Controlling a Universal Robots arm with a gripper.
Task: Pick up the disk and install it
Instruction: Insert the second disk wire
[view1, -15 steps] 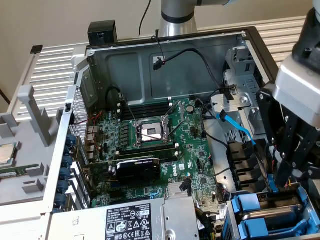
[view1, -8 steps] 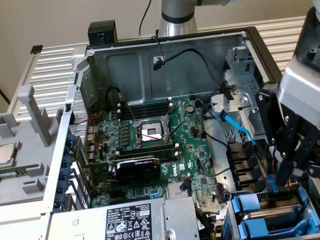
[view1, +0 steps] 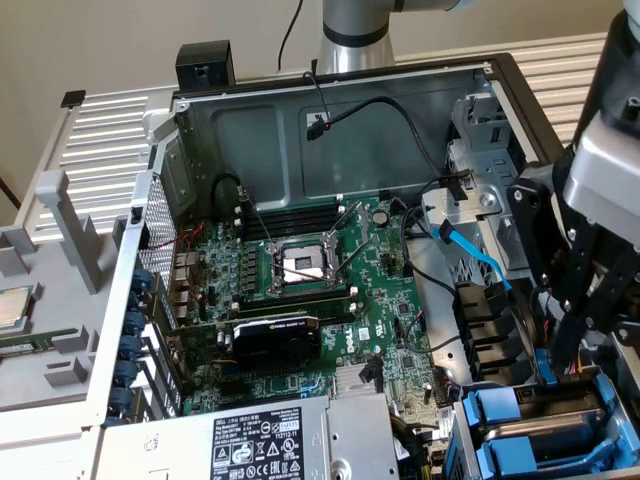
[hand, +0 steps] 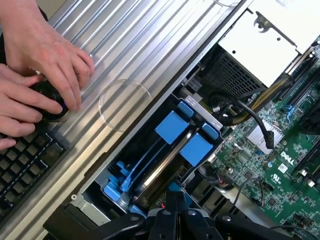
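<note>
Bright blue carrier frames (hand: 172, 127) sit against the green motherboard (view1: 390, 300), beside black fingers (hand: 172, 220), a ribbed silver tabletop (hand: 130, 45) and a black keyboard (hand: 25, 165).

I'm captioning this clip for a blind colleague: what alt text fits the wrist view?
The closed gripper sits at the drive bay of an open computer case, right by the blue carriers seated there. A green motherboard lies beside the bay. A person's hands rest on a black knob by a keyboard.
</note>
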